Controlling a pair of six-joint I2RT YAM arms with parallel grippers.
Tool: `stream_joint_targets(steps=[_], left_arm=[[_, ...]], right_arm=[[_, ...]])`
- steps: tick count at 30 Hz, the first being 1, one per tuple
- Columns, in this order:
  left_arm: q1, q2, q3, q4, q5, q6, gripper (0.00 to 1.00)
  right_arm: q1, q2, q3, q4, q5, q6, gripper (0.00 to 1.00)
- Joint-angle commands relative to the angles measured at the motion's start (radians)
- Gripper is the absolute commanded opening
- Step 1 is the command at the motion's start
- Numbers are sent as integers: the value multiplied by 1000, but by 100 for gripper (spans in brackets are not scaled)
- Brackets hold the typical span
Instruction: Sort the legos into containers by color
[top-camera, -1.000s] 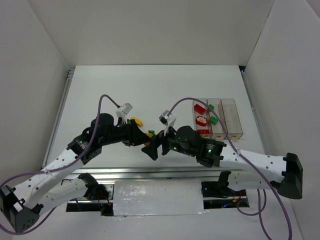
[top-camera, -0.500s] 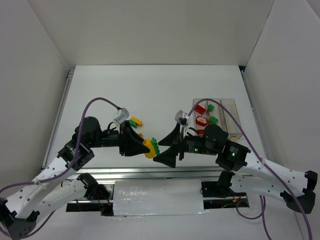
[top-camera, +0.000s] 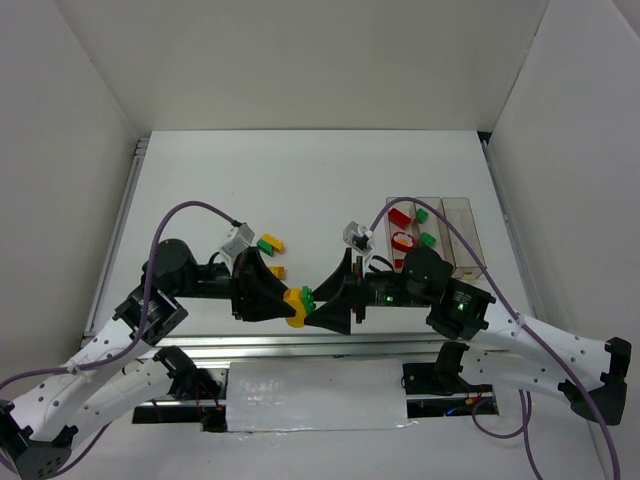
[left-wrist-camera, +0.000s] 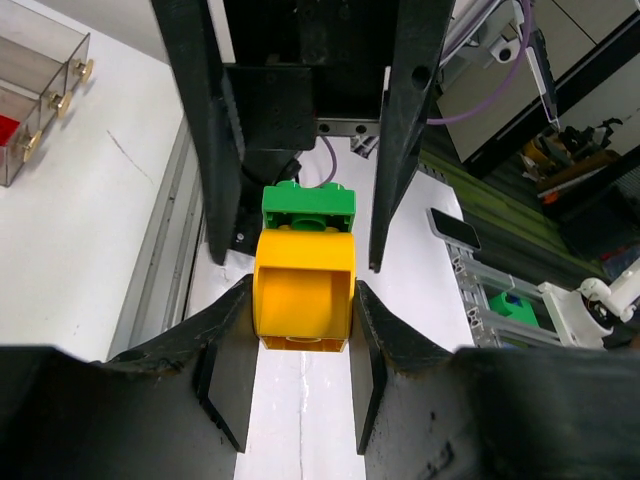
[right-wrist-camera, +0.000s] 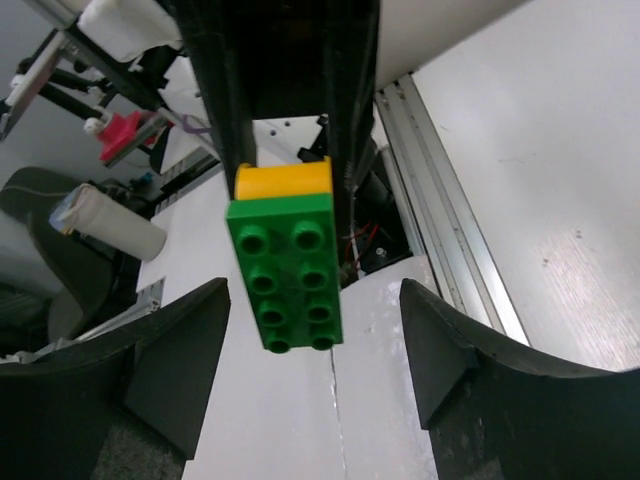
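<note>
Left gripper (left-wrist-camera: 303, 290): fingers pinched on the sides of a yellow lego (left-wrist-camera: 303, 305), held above the near edge of the table (top-camera: 300, 180).
Green lego (left-wrist-camera: 308, 205): stuck to the far end of the yellow one, studs facing the right wrist camera.
Right gripper (right-wrist-camera: 315, 290): fingers spread, one on either side of the green lego, touching neither side.
Loose legos: a green-on-yellow pair (top-camera: 270, 243) and a yellow piece (top-camera: 278, 270), beside the left arm.
Containers (top-camera: 461, 250): right of centre; red pieces (top-camera: 401, 216) in the left bin, one white-faced (top-camera: 403, 241); green pieces (top-camera: 427, 240) in the middle bin.
</note>
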Motion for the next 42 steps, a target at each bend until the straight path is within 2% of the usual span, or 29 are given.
stream_joint_targets(steps=[1, 4, 6, 8, 9, 12, 18, 23, 26, 28, 29, 31, 33, 34, 35, 37, 39, 42], left_arm=[[-3, -10, -4, 79, 45, -7, 0], [-4, -13, -4, 80, 49, -7, 0], [-3, -13, -3, 76, 43, -4, 0], [-3, -10, -1, 76, 42, -5, 0], [-3, -10, -2, 77, 43, -7, 0], [-3, -13, 1, 64, 42, 1, 0], [-4, -59, 28, -19, 6, 59, 0], [-3, -77, 50, -74, -18, 92, 0], [-3, -72, 63, -102, -20, 104, 0], [-3, -74, 70, -120, -36, 111, 0], [-3, -75, 77, -145, -72, 121, 0], [-3, -72, 115, -252, -127, 167, 0], [-3, -65, 164, -355, -255, 205, 0], [-3, -57, 177, -442, -308, 228, 0], [-3, -50, 201, -487, -425, 237, 0], [-3, -24, 217, -605, -551, 256, 0], [-3, -5, 221, -659, -683, 271, 0], [-3, 6, 198, -677, -735, 257, 0]], right_arm=[[-4, 4, 36, 98, -95, 17, 73], [-4, 9, 30, 130, -124, 32, 61], [-4, 21, 25, 161, -144, 47, 48], [-6, 31, 25, 166, -155, 49, 46], [-4, 35, 27, 167, -153, 47, 27], [-4, 31, 28, 143, -111, 38, 0], [-48, -40, -17, 121, -92, -34, 0], [-164, -54, -53, 127, -289, -48, 0], [-233, -54, -83, 135, -345, -49, 0], [-269, -55, -79, 95, -322, -71, 0], [-312, -61, -67, 22, -275, -80, 0], [-360, -55, -44, -81, -59, -109, 0], [-436, 3, 30, -260, 110, -132, 0], [-458, 64, 56, -312, 302, -131, 0], [-520, 101, 108, -416, 410, -125, 0], [-605, 176, 149, -497, 657, -80, 0], [-769, 285, 200, -561, 693, -54, 0], [-910, 377, 211, -508, 695, -43, 0]])
